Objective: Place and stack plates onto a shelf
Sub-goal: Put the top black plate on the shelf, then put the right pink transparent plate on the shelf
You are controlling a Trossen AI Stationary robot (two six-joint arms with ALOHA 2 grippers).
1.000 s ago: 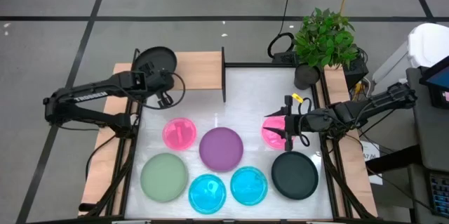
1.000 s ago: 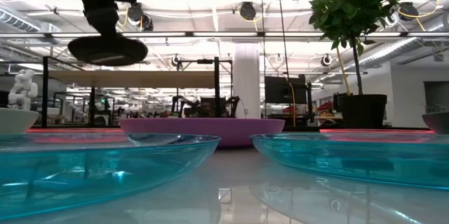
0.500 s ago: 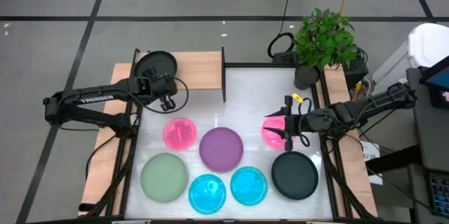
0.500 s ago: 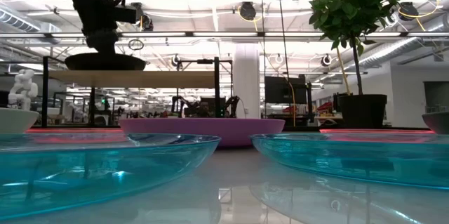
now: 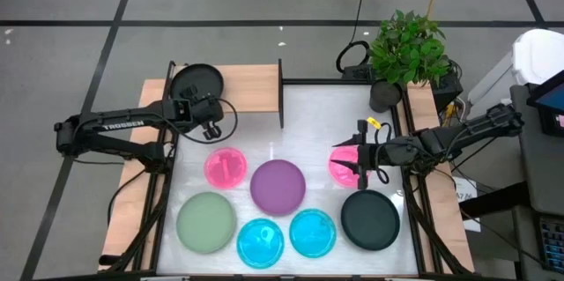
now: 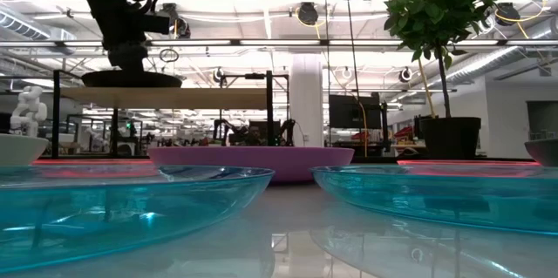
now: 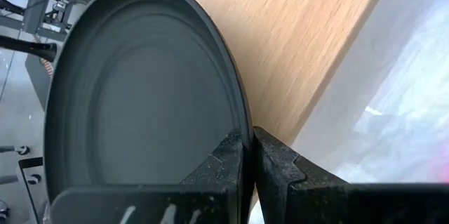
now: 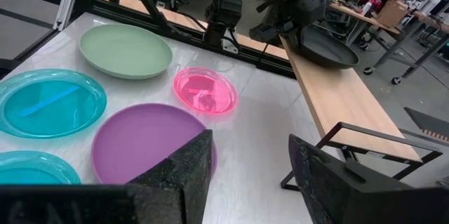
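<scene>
Left gripper [image 5: 196, 102]: clamped on rim of round black plate [image 5: 196, 80], apparently resting on light-wood shelf board [image 5: 251, 78].
Right gripper [image 8: 249, 155]: fingers apart, waiting.

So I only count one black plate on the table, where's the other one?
The other black plate sits at the left end of the shelf, at the far left of the high view, its rim gripped by the left hand.

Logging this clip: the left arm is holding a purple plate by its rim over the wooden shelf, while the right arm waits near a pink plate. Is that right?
One detail is wrong: the plate is black, not purple. The left wrist view shows the left gripper with its jaws shut on the rim of a black plate over the wooden shelf. The purple plate lies on the table. The right gripper does wait by a pink plate.
</scene>
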